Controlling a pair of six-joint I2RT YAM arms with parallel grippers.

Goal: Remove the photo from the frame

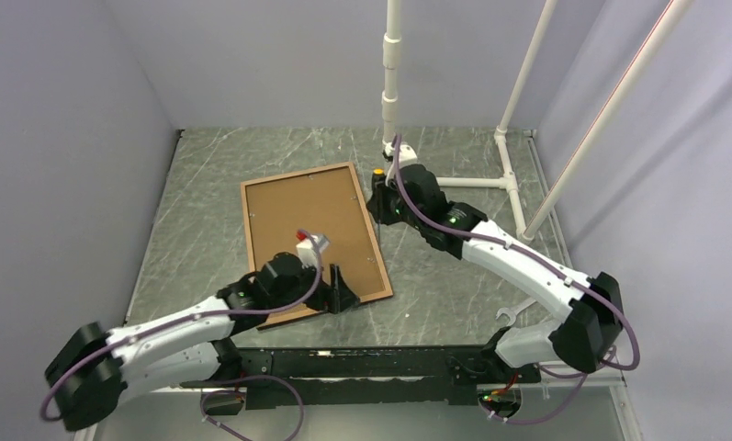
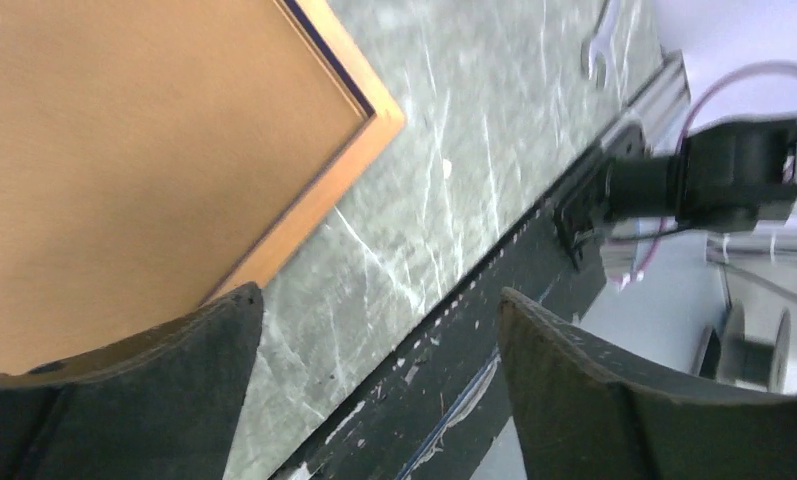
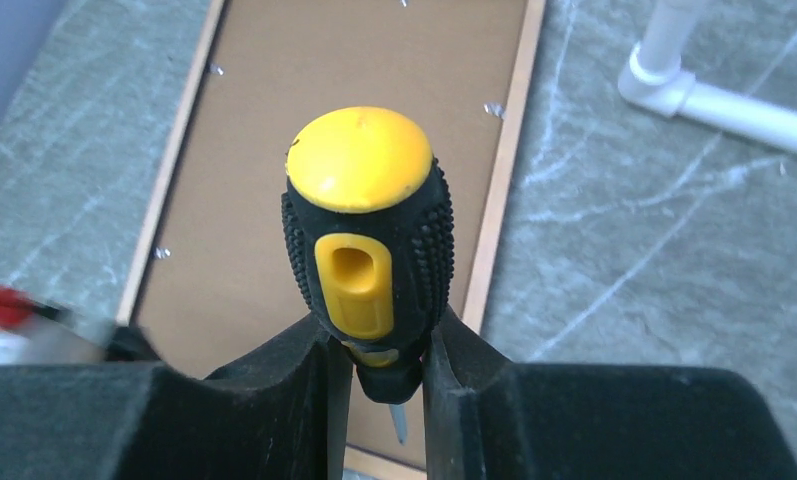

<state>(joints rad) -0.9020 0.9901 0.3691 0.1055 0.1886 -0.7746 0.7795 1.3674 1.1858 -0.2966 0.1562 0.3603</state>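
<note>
The frame (image 1: 298,175) lies face down on the table, its back rim pale wood (image 2: 324,190). The photo shows only as its brown hardboard back (image 1: 311,225), held by small metal tabs (image 3: 493,108); the printed side is hidden. My left gripper (image 1: 342,292) is open and empty over the frame's near right corner (image 2: 379,330), one finger above the hardboard (image 2: 124,150). My right gripper (image 1: 380,193) is shut on a yellow and black screwdriver (image 3: 369,230) at the frame's far right edge (image 3: 509,150). The blade points down near the rim.
White PVC pipes (image 1: 477,182) stand and lie at the back right, also in the right wrist view (image 3: 714,100). A wrench (image 1: 513,312) lies near the right arm's base and shows in the left wrist view (image 2: 599,50). A black rail (image 1: 380,363) runs along the near edge.
</note>
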